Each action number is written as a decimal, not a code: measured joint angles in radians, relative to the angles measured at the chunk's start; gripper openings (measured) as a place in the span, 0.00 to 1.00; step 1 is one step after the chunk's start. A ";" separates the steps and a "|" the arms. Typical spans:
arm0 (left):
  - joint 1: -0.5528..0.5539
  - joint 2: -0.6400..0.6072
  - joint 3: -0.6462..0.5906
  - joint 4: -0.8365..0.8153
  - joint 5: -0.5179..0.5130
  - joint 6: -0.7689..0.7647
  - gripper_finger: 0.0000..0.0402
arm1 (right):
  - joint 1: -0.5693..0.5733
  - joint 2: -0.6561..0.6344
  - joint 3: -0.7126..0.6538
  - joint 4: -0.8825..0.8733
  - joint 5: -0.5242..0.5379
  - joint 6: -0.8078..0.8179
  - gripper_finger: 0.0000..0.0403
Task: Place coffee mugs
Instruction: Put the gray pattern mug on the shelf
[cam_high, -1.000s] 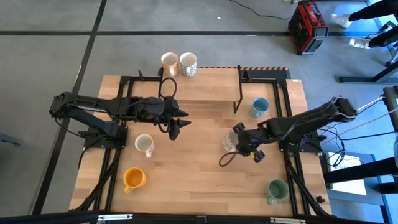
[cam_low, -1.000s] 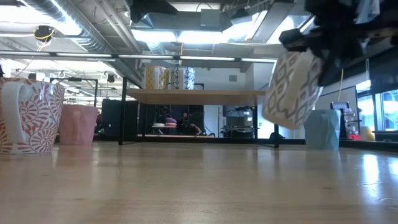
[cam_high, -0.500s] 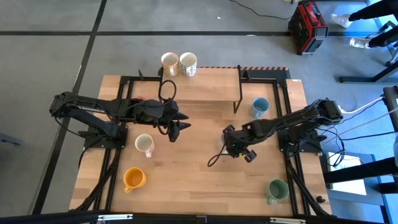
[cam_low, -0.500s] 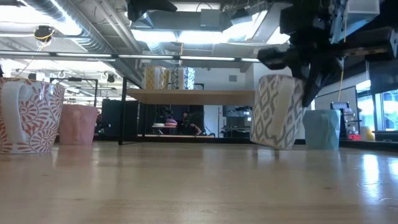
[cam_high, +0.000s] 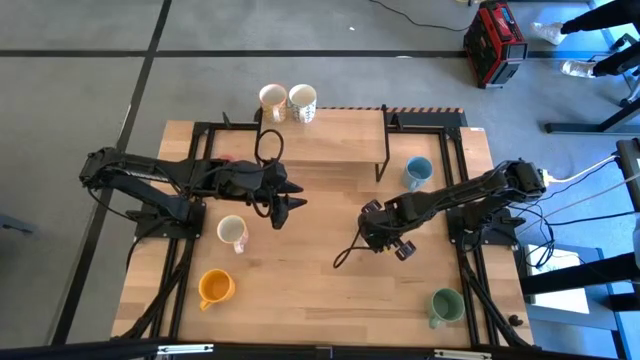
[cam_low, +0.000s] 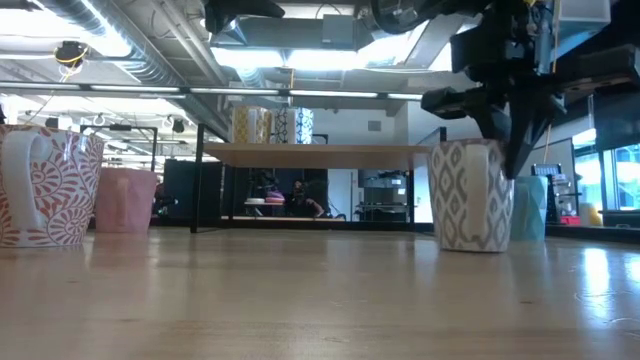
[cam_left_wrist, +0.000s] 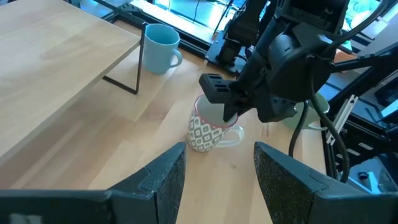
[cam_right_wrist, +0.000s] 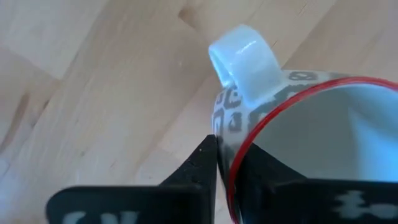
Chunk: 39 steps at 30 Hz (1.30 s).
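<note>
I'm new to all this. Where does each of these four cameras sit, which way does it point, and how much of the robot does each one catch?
High view: above the table, looking straight down; both arms, the left gripper and the right gripper show.
Low view: at table-top height, looking level across into the room; the right gripper comes in from above.
Left wrist view: on the left arm, looking past its own open fingers at the right arm.
Right wrist view: on the right arm, close over the mug's rim.
Shared: the low and both wrist views show the grey-patterned white mug that the right gripper holds.
</note>
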 joint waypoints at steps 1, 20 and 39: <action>0.000 0.000 0.000 0.000 0.000 0.000 0.46 | 0.000 0.000 0.000 0.003 0.000 0.001 0.10; 0.000 0.000 0.000 0.000 0.008 0.001 0.46 | -0.006 -0.017 0.281 -0.403 0.051 0.192 0.37; 0.000 0.000 0.000 -0.014 0.013 0.001 0.46 | 0.310 -0.312 0.191 -0.356 0.202 1.507 0.34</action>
